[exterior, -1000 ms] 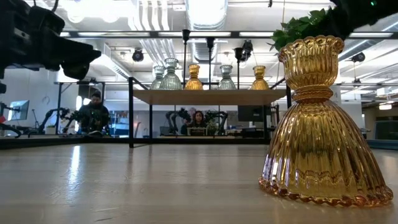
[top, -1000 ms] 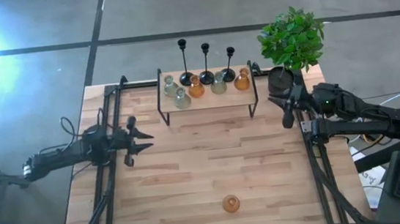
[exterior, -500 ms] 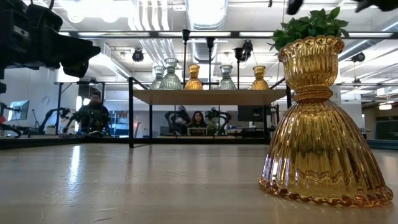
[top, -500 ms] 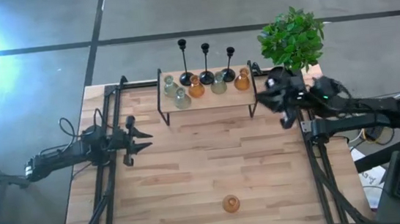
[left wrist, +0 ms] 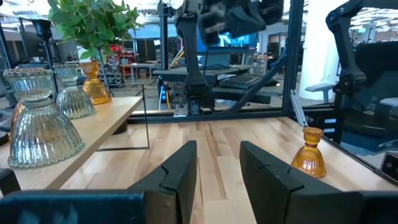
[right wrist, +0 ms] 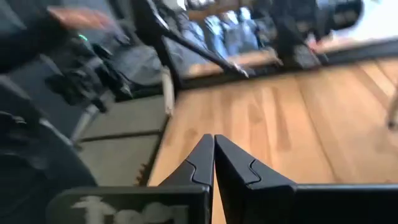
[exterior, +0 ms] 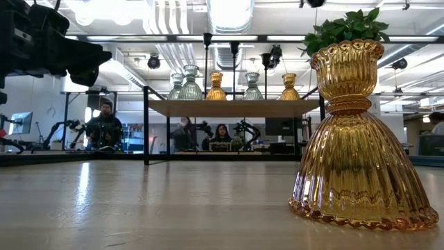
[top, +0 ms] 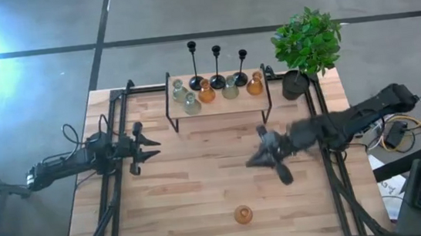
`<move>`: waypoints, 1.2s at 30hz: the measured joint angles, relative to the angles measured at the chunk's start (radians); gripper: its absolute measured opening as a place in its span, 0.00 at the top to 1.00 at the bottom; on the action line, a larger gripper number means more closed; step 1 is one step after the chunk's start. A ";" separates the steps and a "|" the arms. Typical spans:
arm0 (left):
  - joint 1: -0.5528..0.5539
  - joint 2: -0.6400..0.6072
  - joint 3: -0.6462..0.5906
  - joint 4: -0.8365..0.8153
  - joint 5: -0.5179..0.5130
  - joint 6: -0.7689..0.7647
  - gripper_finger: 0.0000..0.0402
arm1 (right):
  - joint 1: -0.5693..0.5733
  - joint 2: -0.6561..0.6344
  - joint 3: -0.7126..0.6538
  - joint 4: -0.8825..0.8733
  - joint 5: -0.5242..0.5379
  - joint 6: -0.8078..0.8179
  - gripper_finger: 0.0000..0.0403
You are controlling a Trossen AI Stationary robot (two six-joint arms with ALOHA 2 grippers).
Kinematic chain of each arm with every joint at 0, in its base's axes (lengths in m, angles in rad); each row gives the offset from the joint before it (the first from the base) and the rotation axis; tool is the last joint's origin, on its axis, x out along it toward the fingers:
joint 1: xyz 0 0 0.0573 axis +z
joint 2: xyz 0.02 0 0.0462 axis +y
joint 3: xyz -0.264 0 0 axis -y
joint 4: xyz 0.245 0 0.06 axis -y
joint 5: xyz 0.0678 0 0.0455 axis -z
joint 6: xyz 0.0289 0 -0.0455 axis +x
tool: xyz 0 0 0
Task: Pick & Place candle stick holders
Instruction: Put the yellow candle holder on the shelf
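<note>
Currently right gripper fingers together, empty, shelf-side of lone amber holder; ribbed glass, fragile, slippery — grip narrow neck

Wooden slat table, black frame rails along both sides. Raised wooden shelf on thin black legs at the far edge, centre. Black pot with leafy green plant at the far right corner, just beside the shelf. Low view: people seated at workstations in the room behind.
</note>
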 joint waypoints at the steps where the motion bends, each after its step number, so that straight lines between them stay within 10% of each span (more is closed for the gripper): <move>1: 0.000 0.000 0.001 0.000 0.001 0.000 0.69 | 0.037 0.007 0.011 -0.032 0.059 0.019 0.98; 14: 0.000 0.003 0.002 -0.001 0.002 0.000 0.69 | 0.407 0.032 -0.102 -0.176 0.501 0.304 0.98; 36: 0.000 0.005 0.003 -0.001 0.002 0.000 0.69 | 0.470 0.194 -0.485 0.316 0.382 0.311 0.90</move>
